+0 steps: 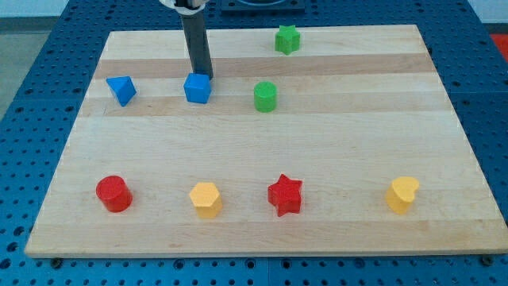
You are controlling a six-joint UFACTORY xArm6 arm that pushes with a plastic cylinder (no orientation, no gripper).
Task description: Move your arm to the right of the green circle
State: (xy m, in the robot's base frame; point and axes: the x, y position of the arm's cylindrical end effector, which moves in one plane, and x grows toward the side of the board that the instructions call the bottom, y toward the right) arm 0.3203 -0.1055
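Note:
The green circle (265,96) is a short green cylinder standing on the wooden board (333,135), a little above the board's middle. My tip (204,76) is at the lower end of the dark rod, which comes down from the view's top. The tip is to the left of the green circle, well apart from it. It sits right at the top right edge of the blue cube (198,88), touching it or nearly so.
A blue triangular block (121,90) lies at the left. A green star (287,39) is near the top edge. Along the bottom stand a red cylinder (113,193), a yellow hexagon (205,199), a red star (285,195) and a yellow heart (402,194).

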